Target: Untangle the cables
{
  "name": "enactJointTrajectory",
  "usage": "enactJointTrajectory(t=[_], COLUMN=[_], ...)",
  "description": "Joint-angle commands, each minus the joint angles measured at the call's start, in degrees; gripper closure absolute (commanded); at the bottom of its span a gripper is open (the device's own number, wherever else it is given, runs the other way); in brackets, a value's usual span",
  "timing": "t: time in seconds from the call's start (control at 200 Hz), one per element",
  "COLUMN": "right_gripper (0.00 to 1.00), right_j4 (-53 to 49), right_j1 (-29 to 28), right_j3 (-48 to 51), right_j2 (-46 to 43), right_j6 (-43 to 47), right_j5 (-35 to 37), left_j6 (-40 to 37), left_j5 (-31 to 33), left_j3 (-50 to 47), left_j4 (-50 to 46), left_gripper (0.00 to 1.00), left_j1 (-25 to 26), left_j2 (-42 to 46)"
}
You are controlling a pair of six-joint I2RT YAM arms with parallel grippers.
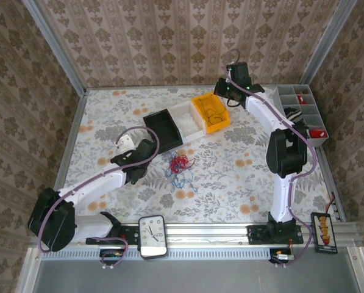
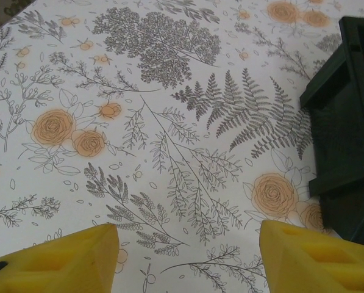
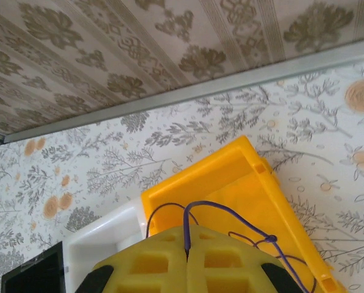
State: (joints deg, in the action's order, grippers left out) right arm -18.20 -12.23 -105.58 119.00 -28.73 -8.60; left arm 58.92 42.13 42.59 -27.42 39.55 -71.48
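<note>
Floral table [image 1: 242, 183] with cables [image 1: 180, 165], papered walls [image 1: 169, 36]

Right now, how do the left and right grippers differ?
The left gripper stands open, while the right gripper is shut. The left gripper holds nothing, with bare floral tablecloth showing between its fingers; the right gripper pinches a thin purple cable. The left gripper hangs beside the black bin; the right gripper sits over the yellow bin. Both have yellow fingers.

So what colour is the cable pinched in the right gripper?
Purple cable, clearest in the right wrist view.
</note>
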Motion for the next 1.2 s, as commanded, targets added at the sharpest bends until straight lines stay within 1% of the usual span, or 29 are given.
enactJointTrajectory(t=[0.0, 0.145, 0.47, 0.58, 0.695, 0.795, 0.93, 1.01, 1.095, 1.19], right_gripper=[1.00, 1.00, 1.00, 1.00, 1.00, 1.00, 1.00, 1.00, 1.00, 0.98], right_j4=[-1.08, -2.40, -2.85, -2.81, -3.63, -4.79, -8.12, -10.10, -10.88, -10.98], right_j1=[-0.36, -0.77, -1.02, -1.00, -0.98, -1.08, -1.18, -1.24, -1.64, -2.17], right_j3=[-0.70, -0.64, 0.99, -0.31, -4.28, -8.12, -13.59, -15.95, -16.13, -14.18], right_j2=[2.38, 4.53, 7.52, 9.49, 13.06, 16.10, 19.38, 20.60, 20.53, 19.41], right_j6=[-1.32, -1.92, -3.04, -3.43, -3.94, -3.97, -3.72, -3.55, -2.94, -2.97], right_j5=[-1.52, -1.94, -4.63, -5.01, -5.46, -4.23, 1.12, 2.96, 3.28, 3.70], left_j6=[-3.55, -3.98, -4.87, -6.48, -6.88, -7.30, -7.15, -6.97, -7.21, -7.37], left_j5=[-1.61, -3.49, -5.08, -5.39, -5.34, -5.39, -5.11, -5.38, -5.89, -6.27], left_j3=[2.96, 3.88, 4.97, 6.67, 7.98, 8.63, 9.30, 9.75, 10.60, 11.50], left_j4=[0.65, 0.70, 1.70, 1.38, 0.54, 0.14, -0.51, -0.47, -0.44, -0.62], left_gripper=[0.37, 0.37, 0.37, 0.37, 0.37, 0.37, 0.37, 0.37, 0.37, 0.37], left_j1=[-0.44, -1.00, -1.76, -1.76, -1.85, -2.09, -2.50, -2.79, -2.81, -2.81], left_j2=[-1.84, -3.88, -6.86, -8.58, -9.81, -10.38, -10.95, -11.52, -12.40, -13.67])
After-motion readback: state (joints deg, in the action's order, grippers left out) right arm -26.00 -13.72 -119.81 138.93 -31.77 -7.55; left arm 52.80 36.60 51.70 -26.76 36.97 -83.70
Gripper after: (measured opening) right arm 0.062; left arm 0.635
